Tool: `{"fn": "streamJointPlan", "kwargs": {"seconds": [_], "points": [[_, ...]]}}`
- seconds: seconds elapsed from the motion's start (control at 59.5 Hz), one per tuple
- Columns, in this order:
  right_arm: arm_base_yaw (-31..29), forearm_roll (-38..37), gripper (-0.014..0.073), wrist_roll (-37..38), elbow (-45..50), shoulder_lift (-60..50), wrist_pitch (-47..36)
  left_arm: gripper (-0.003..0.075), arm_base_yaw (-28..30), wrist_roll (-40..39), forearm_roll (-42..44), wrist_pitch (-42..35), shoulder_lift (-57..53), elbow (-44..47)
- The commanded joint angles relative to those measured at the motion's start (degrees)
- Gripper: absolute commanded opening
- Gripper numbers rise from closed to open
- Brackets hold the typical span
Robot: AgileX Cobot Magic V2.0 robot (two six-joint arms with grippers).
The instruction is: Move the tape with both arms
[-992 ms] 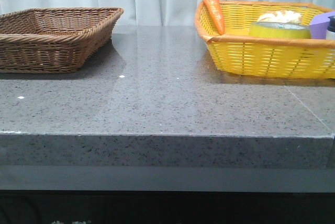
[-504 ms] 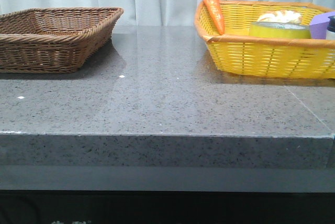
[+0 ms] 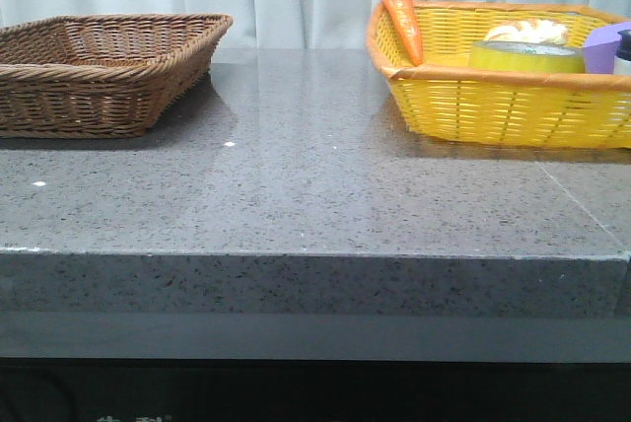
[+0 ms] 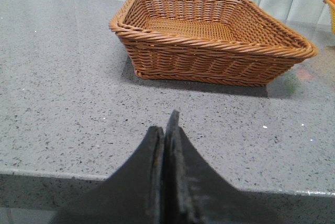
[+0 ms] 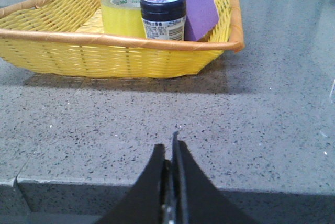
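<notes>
The front view looks forward from low at the near edge of the worktop [image 3: 315, 195], taking in the brown basket [image 3: 104, 72] and the yellow basket [image 3: 503, 72] at the far side. The left wrist view looks along the worktop from near its edge, over the left gripper [image 4: 165, 130], toward the brown basket [image 4: 209, 35], close up. The right wrist view looks likewise over the right gripper [image 5: 170, 150] toward the yellow basket [image 5: 120, 41]; each basket is shared with the front view.

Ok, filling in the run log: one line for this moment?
phase: not started | tape: in yellow basket | left tool: shut, empty | right tool: shut, empty | brown basket: empty
</notes>
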Motion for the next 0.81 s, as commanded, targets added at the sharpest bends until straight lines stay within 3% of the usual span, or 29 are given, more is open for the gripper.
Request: {"fn": "streamJointPlan", "kwargs": {"seconds": [0.0,0.387,0.538,0.639,0.79], "points": [[0.14,-0.41,-0.0090,-0.10,-1.45,-1.46,-4.94,-0.0020,0.08,-0.14,-0.37,-4.98,-1.00,2.20],[0.13,0.45,-0.0090,-0.04,-1.45,-1.46,-6.93,-0.0020,0.08,-0.14,-0.52,-5.62,-1.00,2.20],[0.13,2.08,-0.0090,-0.04,-2.41,-1.46,-12.41,-0.0020,0.08,-0.24,-7.87,-12.63,-1.00,1.48],[0.13,2.84,-0.0089,-0.04,-6.04,-1.46,-10.07,-0.0020,0.08,-0.24,-7.97,-16.95,-1.00,-0.61],[0.13,5.53,-0.0089,0.00,-16.25,0.85,-1.50,-0.0020,0.08,-0.24,-4.12,-13.48,0.92,-9.12]]}}
